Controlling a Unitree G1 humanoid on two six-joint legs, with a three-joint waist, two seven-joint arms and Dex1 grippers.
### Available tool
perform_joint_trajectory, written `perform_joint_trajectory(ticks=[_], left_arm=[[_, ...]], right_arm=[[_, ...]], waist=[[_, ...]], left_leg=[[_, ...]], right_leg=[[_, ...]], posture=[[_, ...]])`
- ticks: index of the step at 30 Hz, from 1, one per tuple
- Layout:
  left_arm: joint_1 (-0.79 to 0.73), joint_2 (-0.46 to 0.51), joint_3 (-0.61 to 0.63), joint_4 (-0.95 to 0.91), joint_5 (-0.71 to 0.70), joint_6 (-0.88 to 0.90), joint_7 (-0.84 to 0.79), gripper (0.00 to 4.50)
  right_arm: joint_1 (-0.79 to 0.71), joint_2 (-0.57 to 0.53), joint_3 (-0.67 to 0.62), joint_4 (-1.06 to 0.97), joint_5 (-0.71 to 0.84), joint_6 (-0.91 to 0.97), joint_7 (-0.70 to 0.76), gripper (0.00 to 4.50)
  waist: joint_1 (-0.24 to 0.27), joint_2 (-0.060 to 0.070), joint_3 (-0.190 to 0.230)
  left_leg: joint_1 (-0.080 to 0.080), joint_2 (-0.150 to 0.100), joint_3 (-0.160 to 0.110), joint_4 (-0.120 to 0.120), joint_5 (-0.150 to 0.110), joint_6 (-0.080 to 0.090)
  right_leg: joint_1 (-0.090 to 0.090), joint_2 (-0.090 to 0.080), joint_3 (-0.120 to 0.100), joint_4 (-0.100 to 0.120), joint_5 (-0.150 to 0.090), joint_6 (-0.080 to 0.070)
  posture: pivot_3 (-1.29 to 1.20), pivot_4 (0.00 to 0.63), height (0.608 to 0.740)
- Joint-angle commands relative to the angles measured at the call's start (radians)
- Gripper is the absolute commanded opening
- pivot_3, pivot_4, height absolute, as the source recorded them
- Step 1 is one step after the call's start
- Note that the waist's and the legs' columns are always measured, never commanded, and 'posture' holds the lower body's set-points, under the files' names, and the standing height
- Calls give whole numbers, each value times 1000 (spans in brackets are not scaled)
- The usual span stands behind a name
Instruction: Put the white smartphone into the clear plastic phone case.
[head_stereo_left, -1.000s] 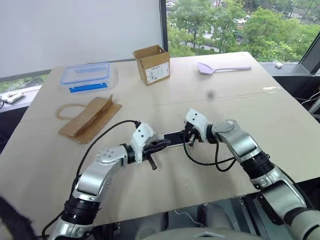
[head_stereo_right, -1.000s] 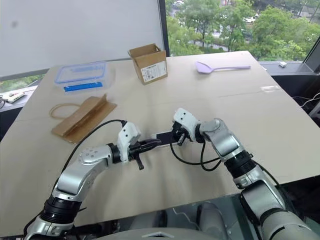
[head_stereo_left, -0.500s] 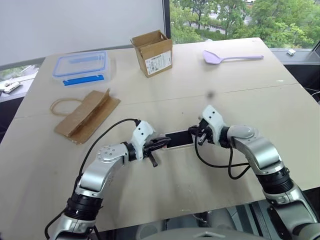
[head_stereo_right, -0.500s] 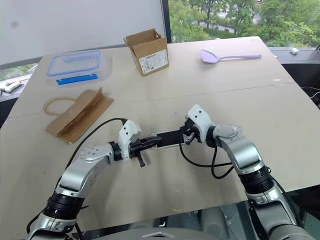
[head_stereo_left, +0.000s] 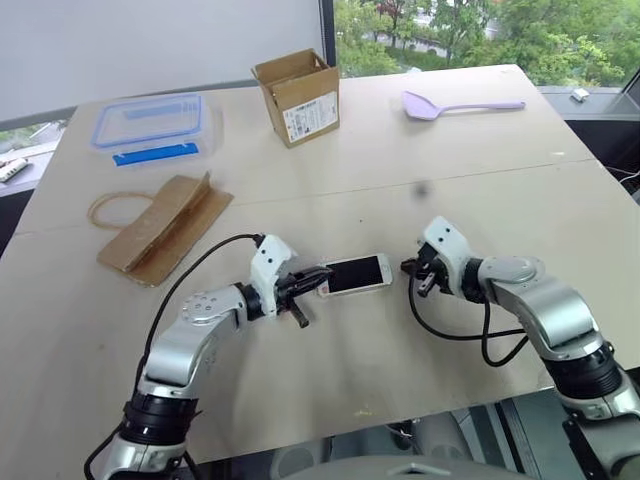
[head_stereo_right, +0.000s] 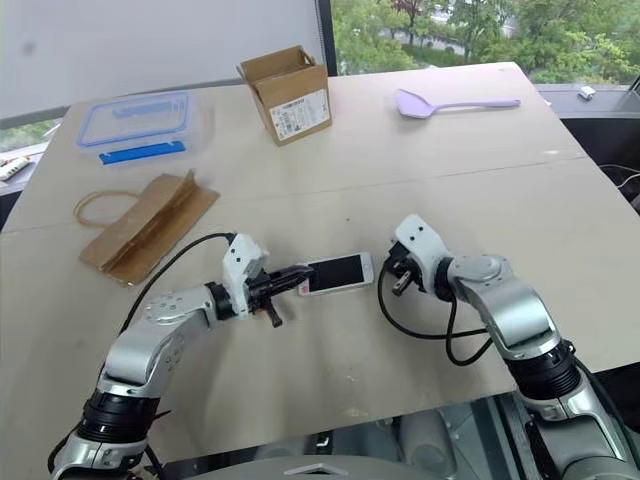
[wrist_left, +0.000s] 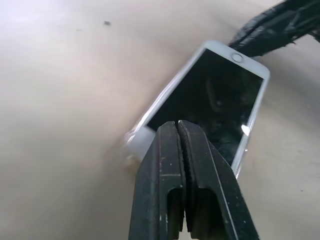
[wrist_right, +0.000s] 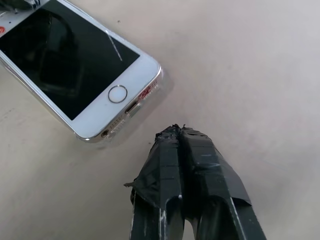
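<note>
White smartphone (head_stereo_left: 354, 274) lies screen-up at frame centre, apparently seated in the clear plastic phone case (wrist_right: 150, 92); left gripper (head_stereo_left: 318, 276), closed empty, steadies its end, while right gripper (head_stereo_left: 418, 276), closed, stands clear.

Both arms forward, fingers (wrist_left: 182, 165) closed

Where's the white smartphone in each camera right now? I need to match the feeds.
Left eye: white smartphone mid-table, between the two hands.
Right eye: same spot, just right of centre.
Left wrist: beyond the shut left hand, centre-right.
Right wrist: upper left.
Shared landmark: its home-button end, towards the right hand.
</note>
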Motion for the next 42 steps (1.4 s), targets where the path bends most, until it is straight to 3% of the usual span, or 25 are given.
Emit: perform_joint_trajectory(ticks=[1,9,17,24,30,36,42], left_arm=[[32,39,48,-18,-15,-13,-16,64],[35,91,8,79,45,-98,-88,64],[11,38,-75,102,79,-150,-106,64],[1,16,-99,144,104,-191,-136,64],[-3,-3,-102,171,117,-220,-144,64],[18,2,-12,196,78,-231,-138,64],[9,-7,36,156,-64,-184,-221,64]], right_arm=[[3,-8,-10,-48,18,-5,-10,27],[-21,10,21,-41,17,-17,-37,27],[-54,15,103,-22,5,-39,-38,27],[-140,13,234,19,-35,-79,15,27],[-152,12,268,30,-54,-89,45,27],[-127,-26,166,3,-43,-64,34,27],[-120,-65,5,-45,39,15,41,27]], waist=[[0,-1,1],[3,-2,2],[15,-1,1],[22,-1,1],[23,0,0],[25,0,-1],[23,0,0]], left_leg=[[0,0,0,0,0,0],[0,0,2,1,0,0],[0,-1,3,4,0,0],[1,-1,3,5,0,0],[3,-1,3,5,0,0],[4,-1,2,8,0,0],[3,0,2,9,0,0]], right_leg=[[0,0,0,0,0,0],[0,0,0,1,0,0],[2,0,0,2,2,-3],[3,0,0,3,3,-4],[4,0,0,5,3,-4],[7,0,-1,4,3,-4],[7,1,-1,4,3,-4]], posture=[[0,150,740],[0,150,740],[0,150,740],[0,150,740],[0,150,740],[0,150,740],[0,150,740]])
